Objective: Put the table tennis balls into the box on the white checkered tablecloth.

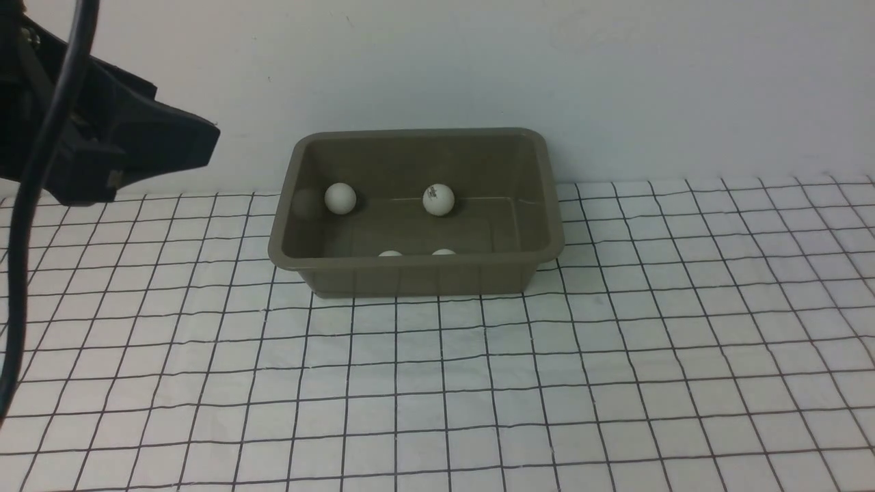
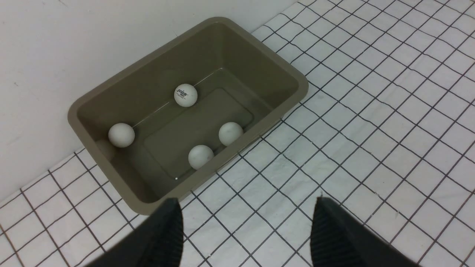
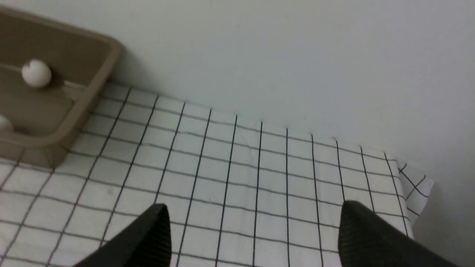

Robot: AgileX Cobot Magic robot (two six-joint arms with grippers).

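White checkered tablecloth: the white checkered tablecloth (image 1: 615,355) covers the surface, its thin black grid slightly wavy, reaching back to the pale wall (image 1: 649,82).
Box: the olive-brown box (image 1: 417,279) stands on the cloth near the wall, upright, its long side facing the front camera, its rim flared and corners rounded.
Left arm: the dark left arm (image 1: 130,130) reaches in at the upper left of the front view, to the left of the box, with a black cable (image 1: 41,178) hanging in front of it.
Left end effector: the left end effector (image 2: 246,222) is open, its two fingers well apart with only cloth seen between them; the box and the balls lie beyond the fingertips, outside the gap.
Right end effector: the right end effector (image 3: 254,228) is open wide and holds nothing; cloth shows between its fingers, and the box is off to one side of them, partly in its wrist view.
Table tennis balls: all four table tennis balls (image 2: 121,135) lie inside the box, apart from one another. Two are near the far wall of the box, the one farther right bearing a dark logo; two are near the front wall, only their tops showing over the rim in the front view.
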